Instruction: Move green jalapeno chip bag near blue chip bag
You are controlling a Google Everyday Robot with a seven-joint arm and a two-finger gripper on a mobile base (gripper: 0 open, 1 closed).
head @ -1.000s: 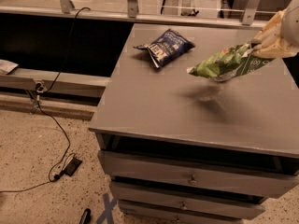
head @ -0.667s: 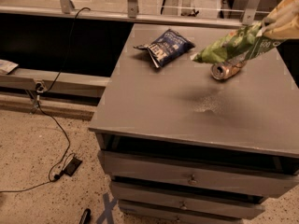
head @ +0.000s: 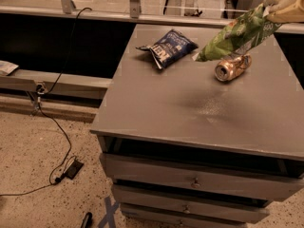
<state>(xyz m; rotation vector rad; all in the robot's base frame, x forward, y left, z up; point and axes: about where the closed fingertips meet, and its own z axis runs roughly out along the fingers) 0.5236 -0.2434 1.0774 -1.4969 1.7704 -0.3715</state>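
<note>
The green jalapeno chip bag (head: pixel 232 36) hangs tilted in the air above the back right of the grey cabinet top (head: pixel 180 103), held by its upper right end. My gripper (head: pixel 284 4) is at the top right corner of the view, shut on that end of the bag. The blue chip bag (head: pixel 167 47) lies crumpled on the cabinet top at the back left, a short way left of the green bag's lower tip. The two bags are apart.
A crushed gold can (head: pixel 232 67) lies on its side just below the hanging green bag. Cabinet drawers (head: pixel 194 182) face the front. A black cable (head: pixel 61 127) and small black items lie on the speckled floor at left. A dark recessed ledge runs along the left.
The gripper has lifted the green bag almost straight up. The gold can, hidden under the bag a second ago, now shows.
</note>
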